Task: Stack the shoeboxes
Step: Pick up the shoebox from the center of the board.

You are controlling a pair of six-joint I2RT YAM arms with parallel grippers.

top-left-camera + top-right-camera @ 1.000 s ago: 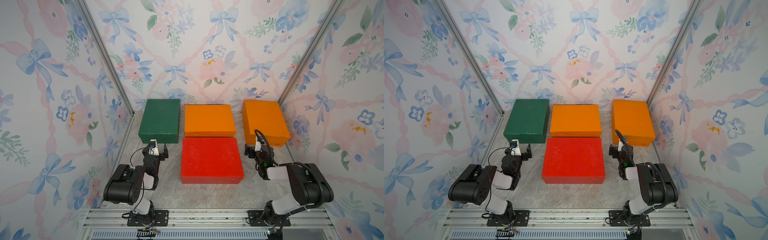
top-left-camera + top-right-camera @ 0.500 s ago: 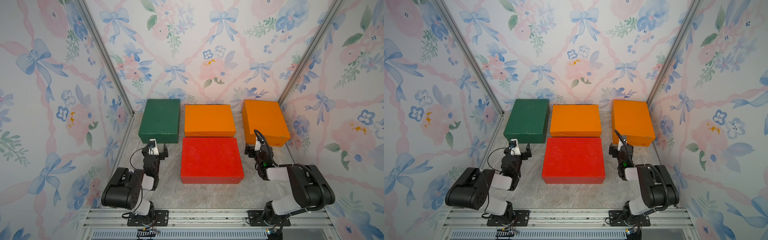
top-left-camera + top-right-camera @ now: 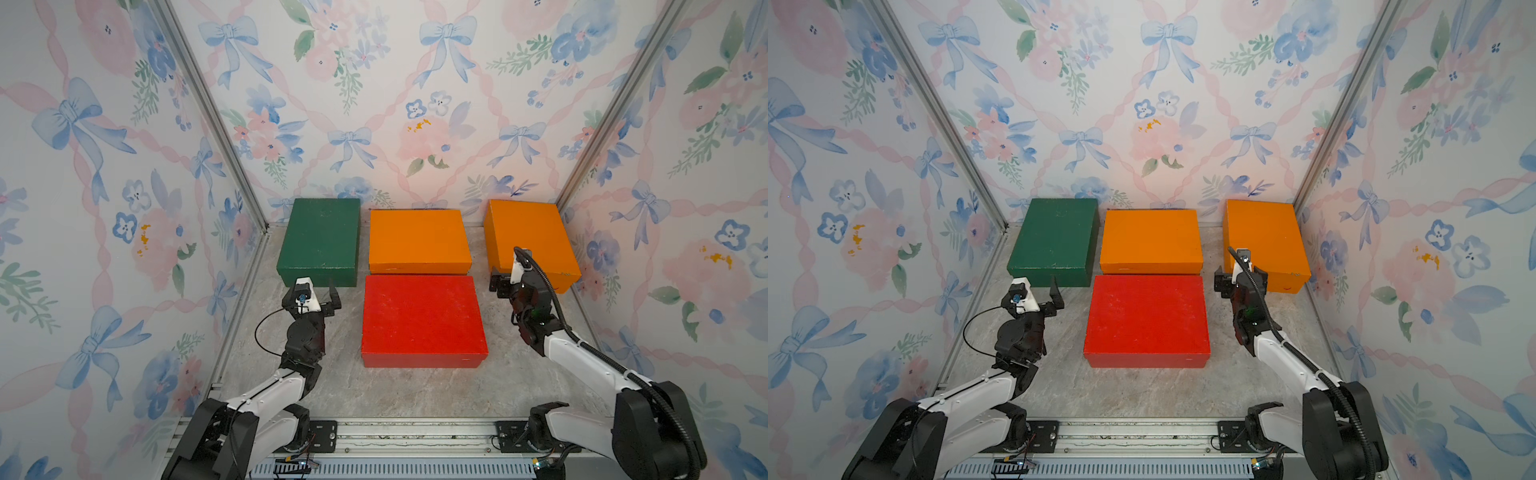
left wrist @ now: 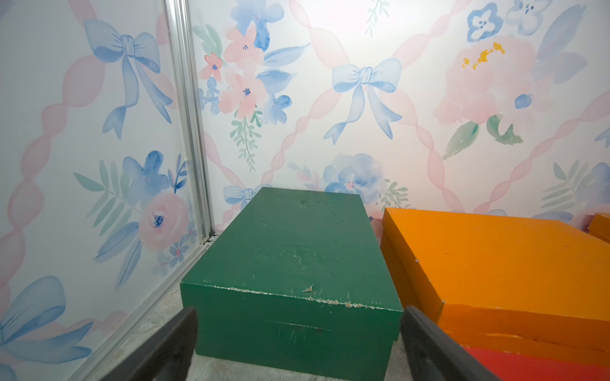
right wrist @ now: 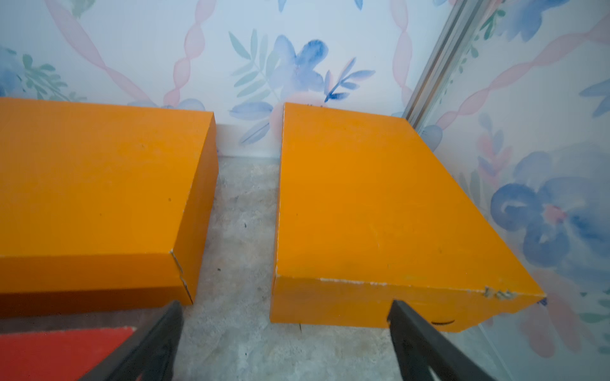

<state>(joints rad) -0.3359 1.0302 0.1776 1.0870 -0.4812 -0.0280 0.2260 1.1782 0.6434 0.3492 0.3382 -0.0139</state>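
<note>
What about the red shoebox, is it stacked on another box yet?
No, in a top view the red shoebox sits directly on the table, in front of the middle orange shoebox.

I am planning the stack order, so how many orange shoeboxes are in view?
2. The middle orange shoebox lies at the back, behind the red shoebox; the corner orange shoebox lies by the right wall. Nothing is stacked, so none seems hidden.
</note>
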